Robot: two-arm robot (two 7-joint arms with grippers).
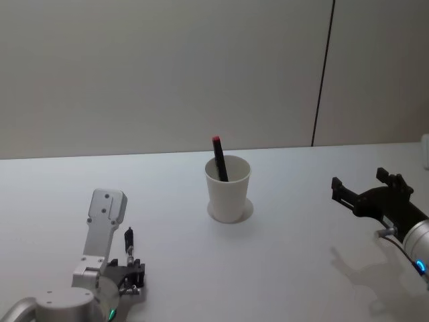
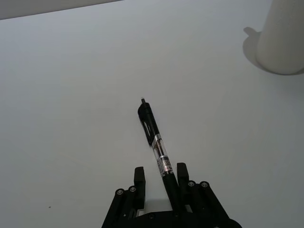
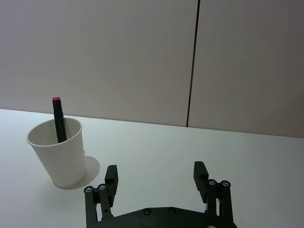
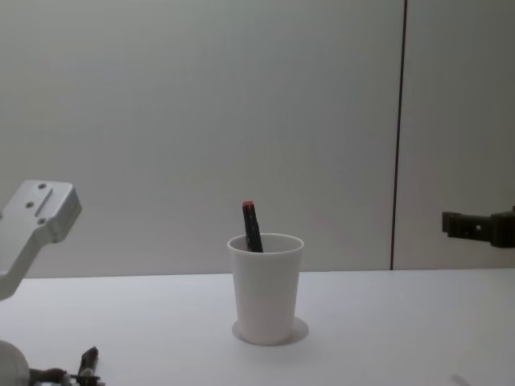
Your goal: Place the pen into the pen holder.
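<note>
Clearly the job is only partly done. The pen holder (image 1: 228,194), a white paper cup, stands upright in the middle of the table (image 1: 301,268), and a dark pen with a red end (image 1: 218,157) already leans inside it, its top above the rim. A second pen (image 2: 153,133), black with a clear middle section, is well apart from the cup at the robot's near left, with its tip pointing away from the wrist.

The left gripper (image 2: 160,173) is down around the pen's back end. In the left wrist view its jaws stand wider than the barrel: the pen lies close against one finger (image 2: 182,171), and a strip of bare table shows between it and the other finger, so the pincer looks released, not clamped. I cannot tell whether the pen rests fully on the table or is slightly propped.

The right gripper (image 1: 360,180) hangs above the table on the far right, well clear of the cup. It is empty, with its fingers (image 3: 111,173) spread wide, and I judge it idle.

By my reading nearly all the work on this pen is left: closing on the barrel, lifting it, carrying it over to the cup, turning it upright above the rim beside the pen already there, and letting go
</note>
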